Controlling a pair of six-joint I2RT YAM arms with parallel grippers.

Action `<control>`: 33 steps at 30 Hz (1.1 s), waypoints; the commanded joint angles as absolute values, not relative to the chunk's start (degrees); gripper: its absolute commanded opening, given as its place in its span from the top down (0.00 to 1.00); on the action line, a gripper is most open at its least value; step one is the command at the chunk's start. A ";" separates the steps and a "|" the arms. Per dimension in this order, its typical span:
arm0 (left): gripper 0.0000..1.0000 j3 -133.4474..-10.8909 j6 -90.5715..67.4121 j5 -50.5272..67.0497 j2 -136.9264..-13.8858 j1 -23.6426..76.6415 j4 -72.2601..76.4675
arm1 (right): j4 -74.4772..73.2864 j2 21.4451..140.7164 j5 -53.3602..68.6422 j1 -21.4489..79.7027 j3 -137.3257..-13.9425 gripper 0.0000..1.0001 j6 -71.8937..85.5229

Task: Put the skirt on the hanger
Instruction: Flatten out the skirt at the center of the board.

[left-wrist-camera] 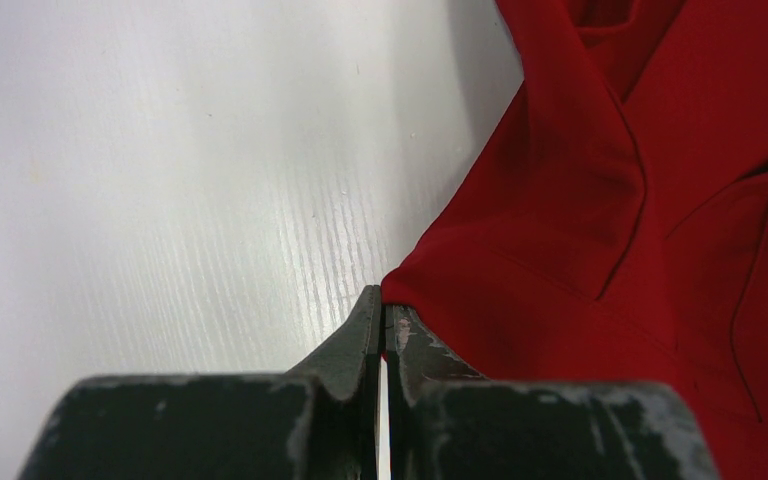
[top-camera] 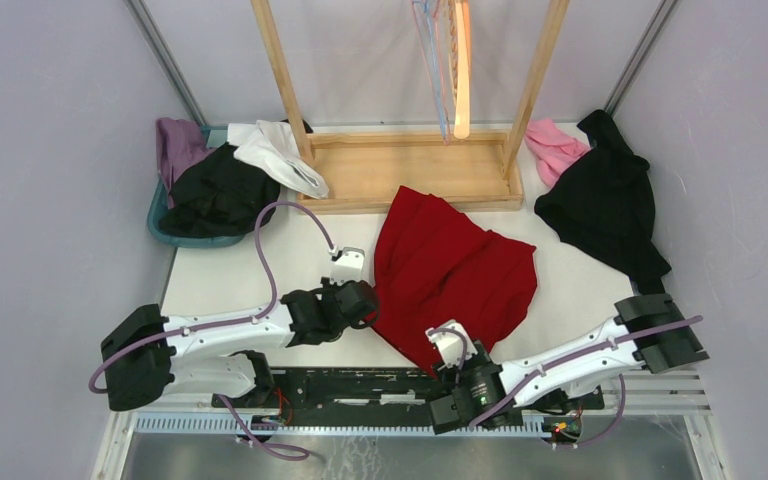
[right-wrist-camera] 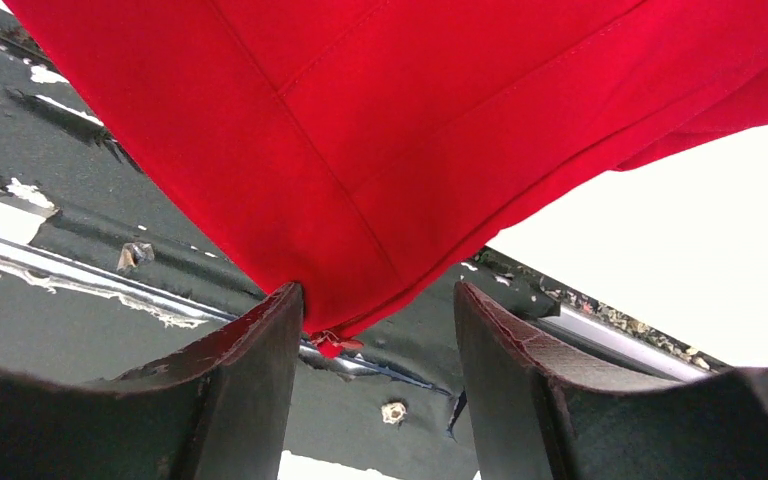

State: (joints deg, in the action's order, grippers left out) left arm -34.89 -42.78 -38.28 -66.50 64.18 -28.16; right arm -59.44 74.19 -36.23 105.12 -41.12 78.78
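The red skirt lies crumpled on the white table in front of the wooden rack. A hanger hangs from the rack at the top of the overhead view. My left gripper is at the skirt's left edge. In the left wrist view its jaws are shut with a pulled-out point of the skirt pinched at their tips. My right gripper is at the skirt's near corner. There it stands open, with the skirt's hem corner lying between the fingers against the left one.
The rack's wooden base sits behind the skirt. A teal basket at the back left holds black, white and purple clothes. A black garment and a pink one lie at the back right. A black strip lines the near edge.
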 commanded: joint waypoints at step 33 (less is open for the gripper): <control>0.97 -46.62 -39.45 -38.88 -65.41 64.07 -31.93 | -70.43 60.65 -48.86 104.69 -45.94 0.99 81.95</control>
State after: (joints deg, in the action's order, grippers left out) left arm -39.07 -42.59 -37.04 -67.61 64.18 -30.24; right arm -58.43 67.57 -39.11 105.95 -37.63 82.65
